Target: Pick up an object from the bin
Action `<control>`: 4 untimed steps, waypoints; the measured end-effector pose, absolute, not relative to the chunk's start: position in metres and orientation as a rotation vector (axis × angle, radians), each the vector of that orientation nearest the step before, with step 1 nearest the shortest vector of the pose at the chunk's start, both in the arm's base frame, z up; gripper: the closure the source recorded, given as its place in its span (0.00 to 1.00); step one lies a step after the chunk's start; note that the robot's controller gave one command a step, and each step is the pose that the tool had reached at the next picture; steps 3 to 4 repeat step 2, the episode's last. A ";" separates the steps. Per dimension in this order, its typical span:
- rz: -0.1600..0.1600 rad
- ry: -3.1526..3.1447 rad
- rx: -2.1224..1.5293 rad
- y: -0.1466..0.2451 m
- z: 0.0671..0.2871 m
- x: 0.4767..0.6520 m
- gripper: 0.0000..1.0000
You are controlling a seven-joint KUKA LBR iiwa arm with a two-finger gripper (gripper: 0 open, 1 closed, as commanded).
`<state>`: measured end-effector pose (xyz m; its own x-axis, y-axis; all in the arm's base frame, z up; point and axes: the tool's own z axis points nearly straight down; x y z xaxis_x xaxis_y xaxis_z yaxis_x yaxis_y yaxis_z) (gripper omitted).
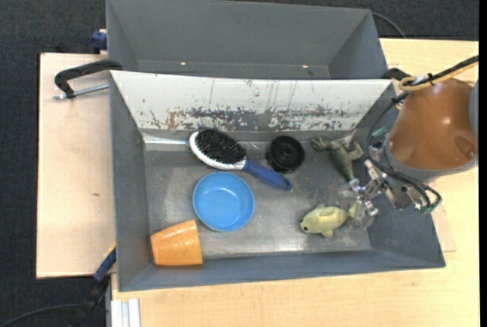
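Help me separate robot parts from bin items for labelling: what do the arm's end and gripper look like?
The wrist wears a rounded, glossy orange-brown cover. Across its top run thin cables, dark with a yellowish one, and more dark cables loop beneath it. The gripper is a small silvery metal assembly with dark fittings.

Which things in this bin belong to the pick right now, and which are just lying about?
In play, likely: pale yellow-green toy animal, right front, next to the jaws.
Lying about: green toy figure, black round piece, hairbrush, blue bowl, orange cup.
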<state>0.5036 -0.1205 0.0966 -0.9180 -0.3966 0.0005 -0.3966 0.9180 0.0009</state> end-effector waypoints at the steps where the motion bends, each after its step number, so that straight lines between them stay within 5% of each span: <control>1: 0.007 -3.089 0.635 -0.127 0.150 0.512 1.00; 2: 0.009 -3.103 0.580 -0.126 0.241 0.512 1.00; 4: 0.009 -3.103 0.580 -0.126 0.241 0.512 1.00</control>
